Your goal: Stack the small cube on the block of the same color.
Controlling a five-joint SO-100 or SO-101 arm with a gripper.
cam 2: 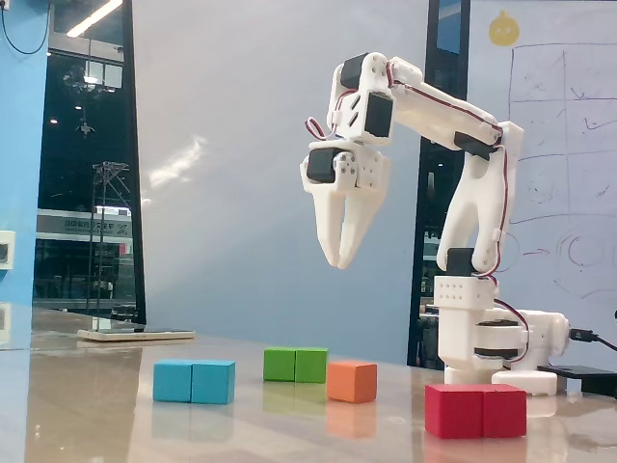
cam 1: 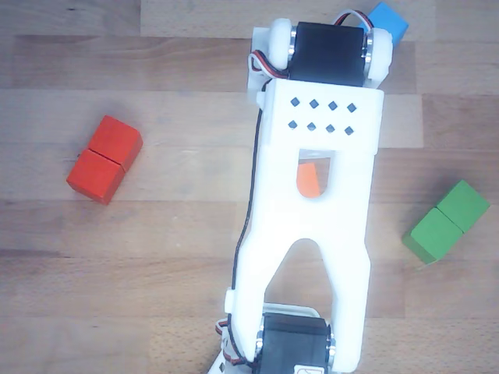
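Note:
The small orange cube (cam 2: 351, 381) rests on the table between the green and red blocks in the fixed view. In the other view only a part of the orange cube (cam 1: 309, 181) shows, through a gap in the white arm (cam 1: 312, 234). The red two-cube block (cam 2: 475, 410) lies at the front right in the fixed view and at the left in the other view (cam 1: 104, 158). My gripper (cam 2: 340, 258) hangs high above the table, pointing down, with its tips together and nothing in it. It is well above and slightly left of the orange cube.
A blue two-cube block (cam 2: 193, 381) lies at the left and a green one (cam 2: 295, 365) behind the orange cube. In the other view, green (cam 1: 446, 221) is at the right and blue (cam 1: 387, 22) at the top edge. The arm's base (cam 2: 482, 338) stands at the right.

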